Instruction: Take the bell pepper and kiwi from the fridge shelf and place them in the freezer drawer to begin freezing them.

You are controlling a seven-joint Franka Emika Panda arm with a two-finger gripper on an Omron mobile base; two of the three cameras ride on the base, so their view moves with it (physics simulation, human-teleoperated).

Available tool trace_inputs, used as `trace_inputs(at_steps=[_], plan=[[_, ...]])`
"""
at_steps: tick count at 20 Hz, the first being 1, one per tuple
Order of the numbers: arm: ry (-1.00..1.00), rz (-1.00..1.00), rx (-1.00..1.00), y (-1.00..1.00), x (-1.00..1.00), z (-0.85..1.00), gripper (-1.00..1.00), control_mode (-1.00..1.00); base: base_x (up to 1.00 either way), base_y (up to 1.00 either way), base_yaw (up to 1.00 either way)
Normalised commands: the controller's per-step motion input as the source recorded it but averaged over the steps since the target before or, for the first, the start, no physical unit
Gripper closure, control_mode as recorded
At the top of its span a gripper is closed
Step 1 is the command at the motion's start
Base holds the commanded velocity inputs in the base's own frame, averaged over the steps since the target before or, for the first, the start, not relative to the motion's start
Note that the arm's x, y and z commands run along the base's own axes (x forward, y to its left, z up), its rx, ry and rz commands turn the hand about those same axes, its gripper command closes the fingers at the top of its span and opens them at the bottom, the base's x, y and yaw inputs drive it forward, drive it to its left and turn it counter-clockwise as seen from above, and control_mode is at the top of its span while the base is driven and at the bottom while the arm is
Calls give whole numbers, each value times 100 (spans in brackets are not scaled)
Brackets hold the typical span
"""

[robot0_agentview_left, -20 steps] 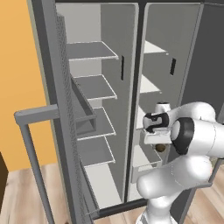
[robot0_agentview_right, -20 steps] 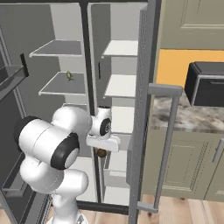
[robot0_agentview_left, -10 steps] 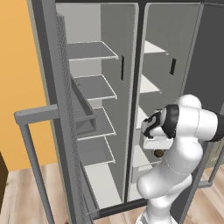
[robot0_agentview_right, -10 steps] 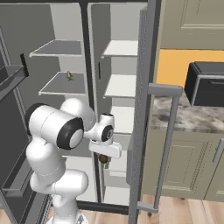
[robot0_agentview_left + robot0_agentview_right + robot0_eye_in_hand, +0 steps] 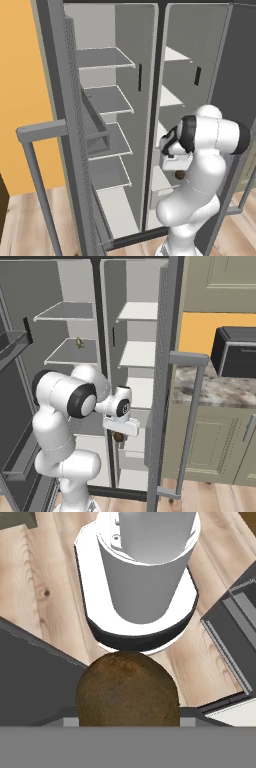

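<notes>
The kiwi (image 5: 127, 689), a dull brown oval, hangs just below my hand with my gripper (image 5: 178, 172) shut on it. It shows as a small brown lump under the white hand in front of the fridge's right compartment, kiwi (image 5: 179, 174) and kiwi (image 5: 118, 437). In the hand view it hides the fingertips, and below it lie my own base and the wooden floor. The gripper (image 5: 119, 435) points straight down. The bell pepper is on an upper shelf in the left compartment. I cannot make out the freezer drawer.
Both fridge doors stand open, the one with a long handle (image 5: 192, 421) close to my right and another handle (image 5: 37, 170) to my left. The thin green-yellow bell pepper lies on an upper shelf. A dark grey door bin (image 5: 235, 627) is beside the base.
My arm's upper links have swung round and risen above the hand. The hand has sunk slightly, still holding the kiwi in front of the fridge.
</notes>
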Motion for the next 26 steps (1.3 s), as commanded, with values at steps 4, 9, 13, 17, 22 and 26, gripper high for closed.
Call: trace_inputs(at_steps=[4, 9, 13, 17, 22, 26], plan=[[4, 0, 0, 0, 28, -24, 100, -100, 0, 0, 0], [3, 0, 0, 0, 29, -23, 100, -100, 0, 0, 0], [1, 0, 0, 0, 21, -29, 100, -100, 0, 0, 0], [0, 0, 0, 0, 16, -35, 100, -100, 0, 0, 0], [0, 0, 0, -1, 18, -27, 100, -100, 0, 0, 0], [0, 0, 0, -12, 26, -14, 100, -100, 0, 0, 0]])
